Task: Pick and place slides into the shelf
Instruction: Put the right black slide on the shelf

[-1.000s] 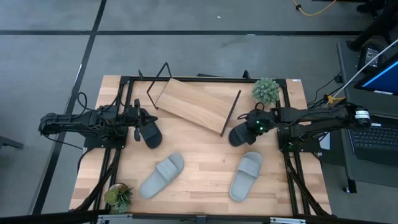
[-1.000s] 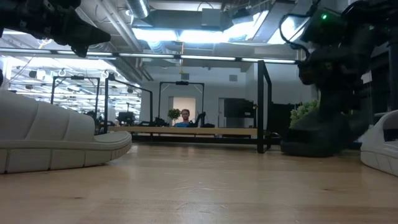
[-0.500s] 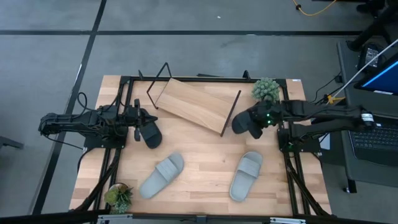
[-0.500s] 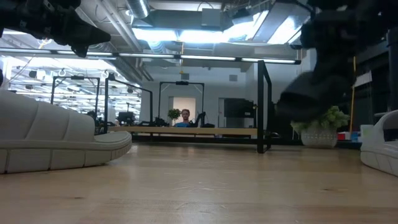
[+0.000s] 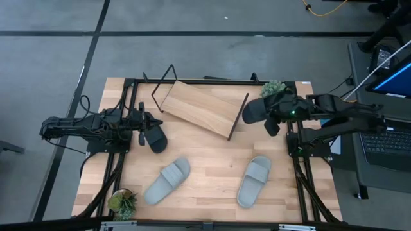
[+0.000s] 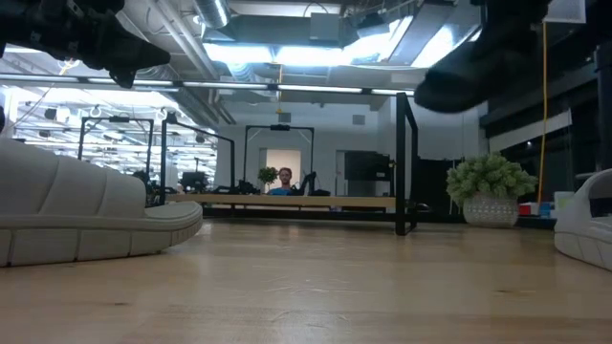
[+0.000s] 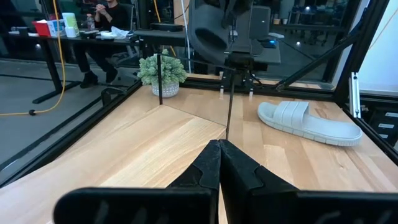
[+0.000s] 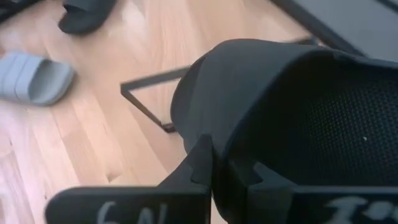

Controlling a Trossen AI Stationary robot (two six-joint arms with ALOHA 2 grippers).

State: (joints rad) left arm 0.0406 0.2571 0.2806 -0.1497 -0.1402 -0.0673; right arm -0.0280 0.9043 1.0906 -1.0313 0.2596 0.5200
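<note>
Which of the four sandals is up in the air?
The black slide gripped by the right end effector, lifted beside the shelf. The other black slide and both grey slides lie on the table.

Two black slides [image 5: 154, 137] [image 5: 254, 110], two grey slides [image 5: 166, 180] [image 5: 254, 181], one shelf [image 5: 200, 107], two plants [image 5: 274, 88] [image 5: 121, 203]

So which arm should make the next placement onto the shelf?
Right. The right gripper already holds a black slide lifted beside the shelf, at its right end. The left gripper is up above the other black slide, which lies on the table, not lifted.
</note>
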